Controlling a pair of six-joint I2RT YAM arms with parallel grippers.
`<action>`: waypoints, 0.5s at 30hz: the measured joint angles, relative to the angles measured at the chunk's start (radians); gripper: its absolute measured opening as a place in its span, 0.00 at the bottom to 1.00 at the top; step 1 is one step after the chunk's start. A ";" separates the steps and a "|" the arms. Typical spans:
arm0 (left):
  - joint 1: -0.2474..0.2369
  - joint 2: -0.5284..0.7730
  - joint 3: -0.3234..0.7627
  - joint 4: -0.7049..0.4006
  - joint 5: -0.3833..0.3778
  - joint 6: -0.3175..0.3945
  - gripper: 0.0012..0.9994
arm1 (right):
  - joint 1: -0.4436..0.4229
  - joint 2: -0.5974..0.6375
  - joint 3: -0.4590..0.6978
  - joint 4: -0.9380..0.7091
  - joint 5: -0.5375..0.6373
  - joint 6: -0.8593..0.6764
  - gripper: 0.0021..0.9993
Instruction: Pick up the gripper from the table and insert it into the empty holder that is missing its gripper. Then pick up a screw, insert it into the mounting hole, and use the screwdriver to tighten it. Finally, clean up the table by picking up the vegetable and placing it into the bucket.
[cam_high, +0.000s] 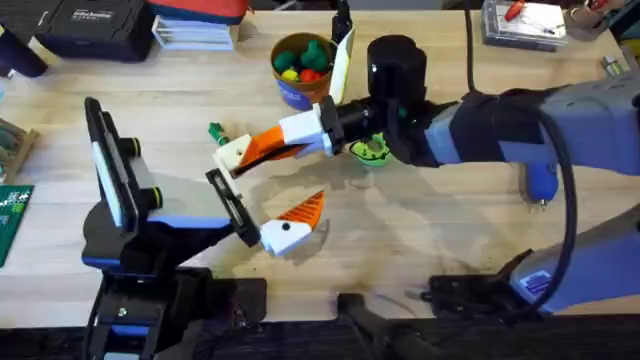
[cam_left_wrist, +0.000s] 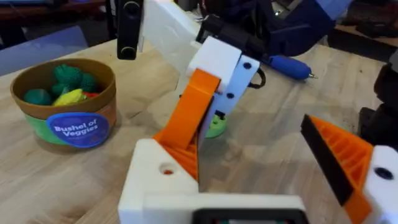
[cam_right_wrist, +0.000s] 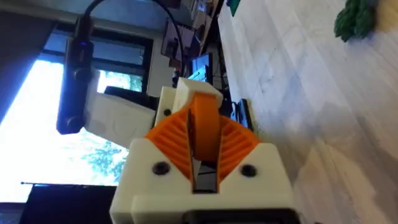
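Looking down from overhead, the right gripper (cam_high: 288, 140) is reaching in below the bucket (cam_high: 300, 65). Its jaws are clamping the orange tip of the gripper piece (cam_high: 240, 150), probably so that the white block is leading toward the vacant end of the left gripper (cam_high: 262, 200). The left gripper is carrying just one finger, so its jaws are standing wide apart and gripping nothing. The vegetable (cam_high: 215, 132) is lying on the table (cam_high: 430, 240) down-left of the bucket, just beside the piece. The screwdriver (cam_high: 540, 180) is waiting well right of the bucket, and the green disc (cam_high: 368, 150) is lying below it.

From the left wrist, the gripper piece (cam_left_wrist: 186, 130) is slanting up from its white block into the right gripper (cam_left_wrist: 208, 81), right of the bucket (cam_left_wrist: 65, 102). The block appears to be meeting the empty holder, though whether it is seated I cannot tell.

From the right wrist, the right gripper (cam_right_wrist: 204, 162) is squeezing the piece's orange wedge (cam_right_wrist: 204, 124) between its ribbed pads.
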 joint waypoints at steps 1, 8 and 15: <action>-0.001 0.000 0.000 0.000 0.003 0.000 0.99 | -0.003 0.003 0.000 0.000 -0.011 0.000 0.16; -0.015 0.000 0.000 -0.003 0.047 0.007 0.99 | -0.014 0.004 0.000 -0.002 -0.086 0.000 0.24; -0.021 0.000 0.000 -0.006 0.078 0.012 0.99 | -0.020 0.016 0.000 -0.005 -0.123 0.000 0.42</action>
